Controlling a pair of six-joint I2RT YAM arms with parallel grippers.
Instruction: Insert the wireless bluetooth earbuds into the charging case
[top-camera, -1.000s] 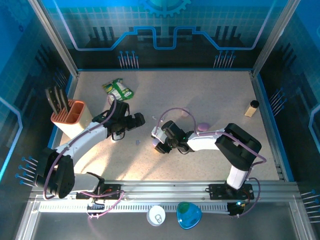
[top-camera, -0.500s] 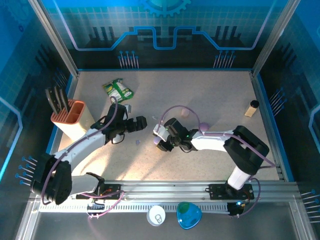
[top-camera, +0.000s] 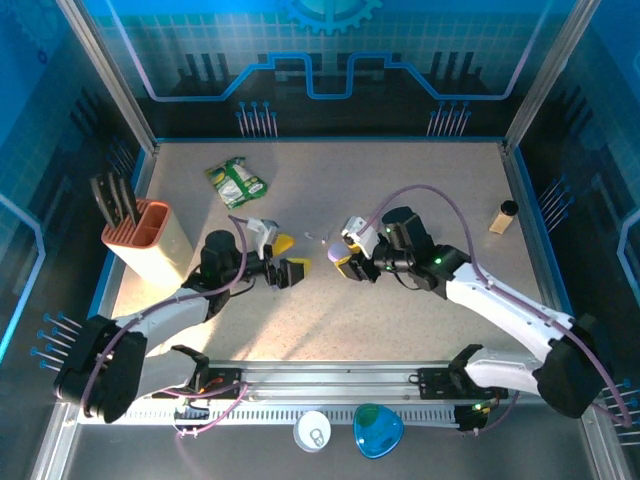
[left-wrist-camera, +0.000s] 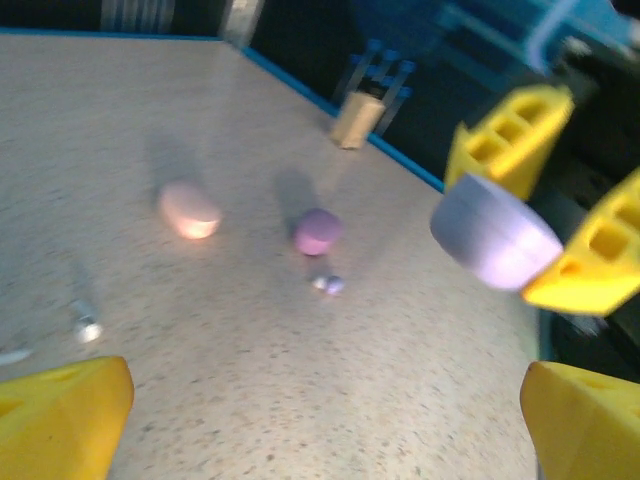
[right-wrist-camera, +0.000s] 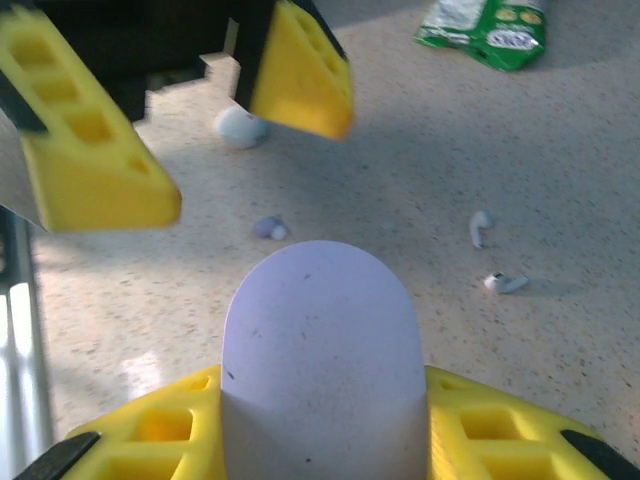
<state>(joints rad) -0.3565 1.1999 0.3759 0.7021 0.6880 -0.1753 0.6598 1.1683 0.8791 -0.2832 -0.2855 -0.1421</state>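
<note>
Facing each other at mid-worktop (top-camera: 430, 175), overhead view:
- left gripper (top-camera: 290, 257): yellow fingers spread wide, nothing between them.
- right gripper (top-camera: 347, 254): closed around a lavender charging case (top-camera: 333, 256), held up just beside the left gripper's tips.
- orange knife block (top-camera: 150, 235): left edge, dark handles standing in it.
- green packet (top-camera: 237, 181): far left, lying flat.
- small bottle (top-camera: 503, 216): right edge, upright.

Right wrist view:
- lavender charging case: clamped between the two yellow fingers, rounded end pointing away from the camera, lid shut.
- white earbuds (right-wrist-camera: 480, 228): two, loose on the worktop to the right of the case, near each other, outside any case.
- lavender earbud (right-wrist-camera: 268, 228): loose on the worktop beyond the case, below the left gripper's fingers.
- white case (right-wrist-camera: 241, 126): on the worktop, partly behind the left gripper.
- green packet: top right corner.

Left wrist view (blurred):
- own yellow fingers at the two lower corners, wide apart, empty.
- lavender charging case: at right, raised off the worktop in the right gripper's fingers.
- pink case (left-wrist-camera: 189, 210) and purple case (left-wrist-camera: 318, 231): on the worktop, near each other.
- small bud (left-wrist-camera: 328, 285): loose, just in front of the purple case; colour unclear.
</note>
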